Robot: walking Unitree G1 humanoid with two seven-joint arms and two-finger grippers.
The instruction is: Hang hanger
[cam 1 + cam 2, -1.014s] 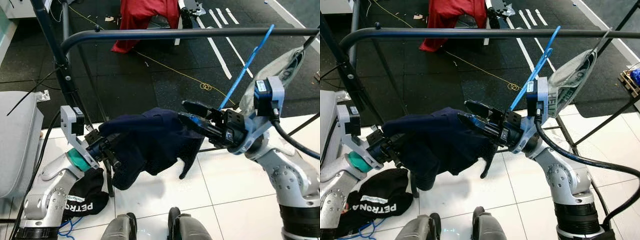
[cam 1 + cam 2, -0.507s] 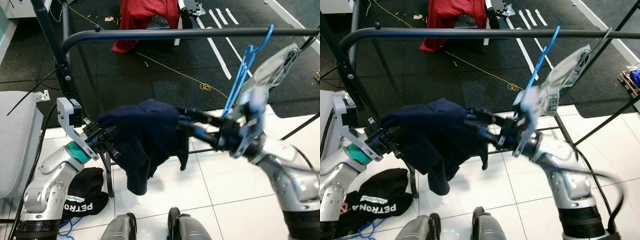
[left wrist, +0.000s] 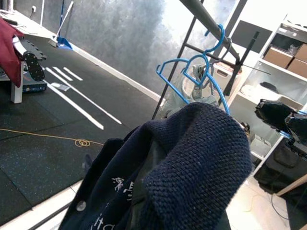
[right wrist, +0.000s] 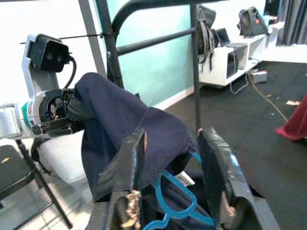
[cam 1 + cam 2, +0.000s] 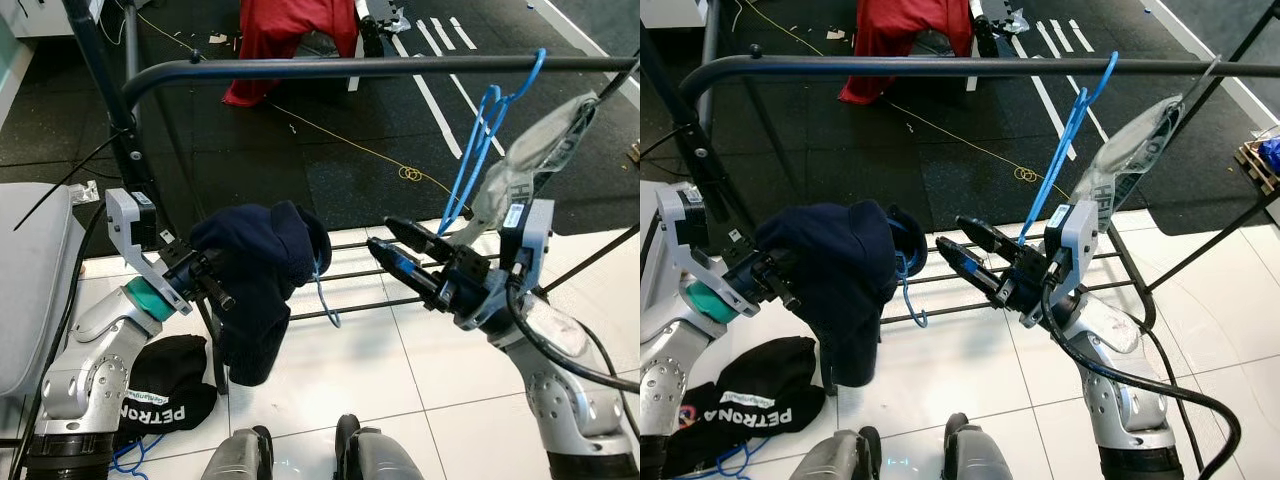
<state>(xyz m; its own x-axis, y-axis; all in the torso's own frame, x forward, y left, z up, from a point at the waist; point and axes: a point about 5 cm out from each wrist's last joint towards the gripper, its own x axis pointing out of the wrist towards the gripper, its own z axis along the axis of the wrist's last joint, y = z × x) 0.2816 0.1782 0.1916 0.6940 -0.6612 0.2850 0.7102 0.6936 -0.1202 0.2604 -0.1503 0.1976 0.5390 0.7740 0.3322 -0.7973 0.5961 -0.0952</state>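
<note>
Garment on hanger: navy knitted cardigan [image 5: 262,275] draped over a blue hanger [image 5: 908,290], bunched and hanging slack below the left gripper [image 5: 205,285]; well apart from the rail [image 5: 380,68] above; blue hook of the hanger visible at the collar.
Left gripper: clenched on the bundle at its near edge; cannot tell whether holding hanger, cloth or both, fingers buried in the wool.
Right gripper: [image 5: 405,250] fingers [image 4: 125,158] spread apart, grasping nothing; pointed at the cardigan from the right, near but not touching.
Rail: dark clothes rail across the top; two bare blue hangers [image 5: 485,150] hooked on it at the right, beside a grey printed bag [image 5: 545,150].
Handling, cloth: soft, limp, probably of modest weight; likely to slide off a smooth plastic shoulder if tilted; poor place to grip.
Handling, hanger: stiff, light, thin, slippery plastic; probably flexes a little under load.
Where to grip: best on the hanger's neck just under the hook, hook itself sticking out of the collar now, in plain view.
Floor: black printed garment [image 5: 165,395] lying by the robot's feet; red cloth [image 5: 290,35] far behind.
</note>
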